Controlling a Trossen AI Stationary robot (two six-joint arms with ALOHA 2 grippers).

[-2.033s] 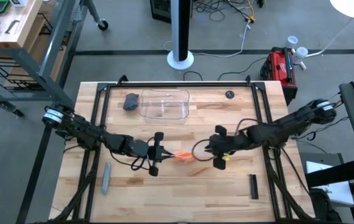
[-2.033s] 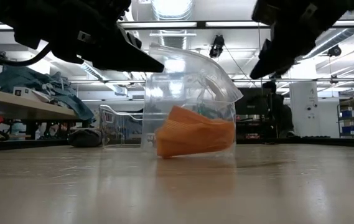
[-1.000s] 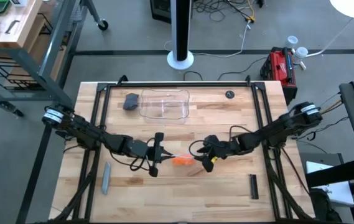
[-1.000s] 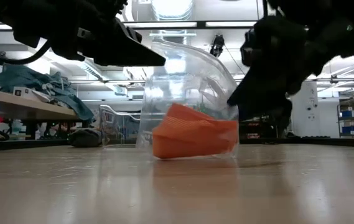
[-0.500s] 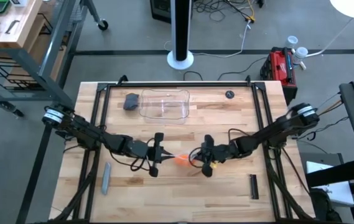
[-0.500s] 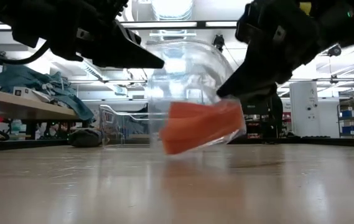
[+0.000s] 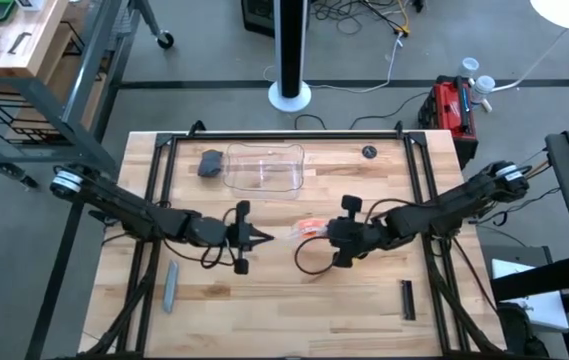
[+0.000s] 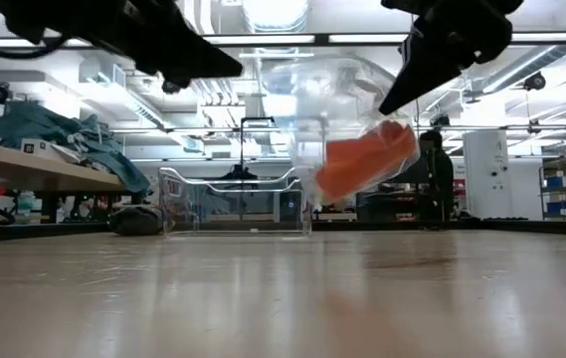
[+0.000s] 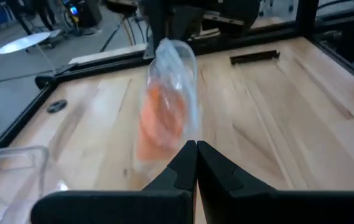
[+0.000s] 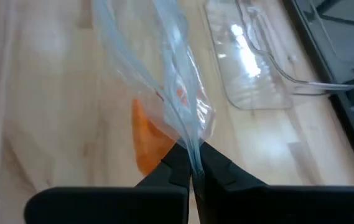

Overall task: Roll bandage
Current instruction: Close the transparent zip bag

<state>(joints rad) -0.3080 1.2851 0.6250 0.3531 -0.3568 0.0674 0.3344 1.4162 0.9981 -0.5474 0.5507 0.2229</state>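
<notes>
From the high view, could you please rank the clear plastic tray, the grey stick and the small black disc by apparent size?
1. Clear plastic tray, plainly largest.
2. Grey stick.
3. Small black disc, smallest.

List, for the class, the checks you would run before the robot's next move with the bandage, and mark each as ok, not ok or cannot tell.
1. Right hand shut on the wrapper: ok, the film is pinched between its fingers.
2. Wrapper lifted off the table: ok, it hangs clear in the low view.
3. Bandage out of the wrapper: not ok, it sits inside the clear film.
4. Left hand holding anything: not ok, shut on nothing, apart from the wrapper.
5. Bandage secure inside the hanging wrapper: cannot tell.
6. Tray away from the work area: ok, it sits at the table's far side.
</notes>
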